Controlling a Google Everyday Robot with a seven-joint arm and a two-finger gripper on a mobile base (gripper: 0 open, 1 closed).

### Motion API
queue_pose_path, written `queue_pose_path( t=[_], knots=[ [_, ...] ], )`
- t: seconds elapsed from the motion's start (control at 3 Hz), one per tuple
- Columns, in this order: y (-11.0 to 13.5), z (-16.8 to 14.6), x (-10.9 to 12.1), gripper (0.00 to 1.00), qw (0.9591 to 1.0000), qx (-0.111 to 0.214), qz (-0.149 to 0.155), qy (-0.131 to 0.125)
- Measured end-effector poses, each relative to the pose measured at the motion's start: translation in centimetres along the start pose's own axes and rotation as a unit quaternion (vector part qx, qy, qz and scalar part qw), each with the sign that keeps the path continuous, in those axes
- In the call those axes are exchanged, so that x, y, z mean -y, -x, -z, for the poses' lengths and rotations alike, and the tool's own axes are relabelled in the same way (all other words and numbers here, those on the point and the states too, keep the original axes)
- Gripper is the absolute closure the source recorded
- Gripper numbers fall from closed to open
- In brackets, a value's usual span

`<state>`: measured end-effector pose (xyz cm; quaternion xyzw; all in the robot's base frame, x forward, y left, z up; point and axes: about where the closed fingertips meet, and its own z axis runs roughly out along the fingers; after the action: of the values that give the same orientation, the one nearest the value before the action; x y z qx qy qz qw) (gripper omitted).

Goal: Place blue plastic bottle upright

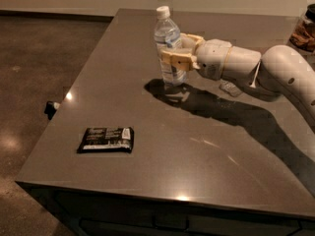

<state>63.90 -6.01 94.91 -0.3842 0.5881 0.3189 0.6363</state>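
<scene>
The blue plastic bottle is clear with a white cap and a pale label. It stands upright near the far left part of the dark table. My gripper reaches in from the right and is shut on the bottle's middle, one tan finger in front and one behind. The bottle's base is at or just above the tabletop, over its own shadow; I cannot tell whether it touches.
A black snack packet lies near the table's front left edge. A second clear bottle lies on the table, mostly hidden behind my arm. A jar stands at the far right. The floor drops off to the left.
</scene>
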Motion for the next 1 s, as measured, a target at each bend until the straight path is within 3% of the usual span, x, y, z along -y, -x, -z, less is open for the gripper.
queue_pose_path(
  t=[0.33,1.0],
  knots=[
    [-0.34,0.62,-0.53,1.00,0.9999,-0.001,0.006,-0.012],
    [-0.34,0.70,-0.73,1.00,0.9992,0.010,-0.011,-0.037]
  ],
)
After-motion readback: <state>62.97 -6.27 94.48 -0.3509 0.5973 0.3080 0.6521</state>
